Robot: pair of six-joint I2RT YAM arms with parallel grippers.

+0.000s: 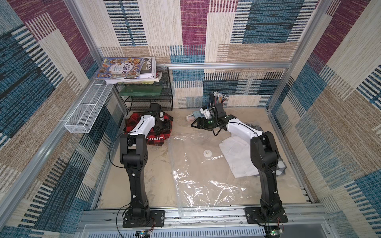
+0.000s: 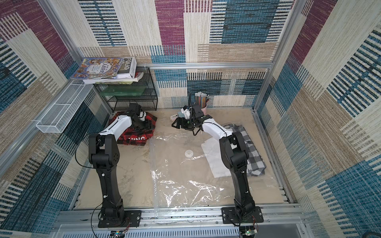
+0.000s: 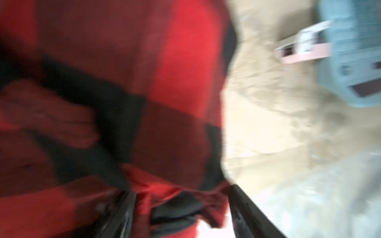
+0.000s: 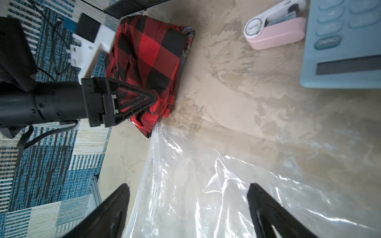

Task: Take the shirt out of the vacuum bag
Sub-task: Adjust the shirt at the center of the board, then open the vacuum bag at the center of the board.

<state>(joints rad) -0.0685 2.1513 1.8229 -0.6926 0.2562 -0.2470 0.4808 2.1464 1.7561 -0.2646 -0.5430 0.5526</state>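
The red and black checked shirt (image 1: 156, 139) (image 2: 136, 139) (image 4: 148, 53) lies crumpled at the back left of the table, outside the vacuum bag and touching its far corner. The clear, crinkly vacuum bag (image 1: 206, 185) (image 2: 185, 185) (image 4: 206, 195) lies flat across the middle, its round white valve (image 1: 207, 153) facing up. My left gripper (image 3: 182, 189) (image 1: 164, 125) is down on the shirt, jaws apart, with bunched red cloth between them; that view is blurred. My right gripper (image 4: 188, 185) (image 1: 203, 129) hovers open over the bag's far edge, holding nothing.
A white shirt (image 1: 237, 156) and a grey checked one (image 2: 253, 152) lie at the right by my right arm, seemingly under the plastic. A pink dispenser (image 4: 274, 26) and blue calculator (image 4: 342, 41) sit at the back. A black mesh rack (image 1: 144, 99) with books stands back left.
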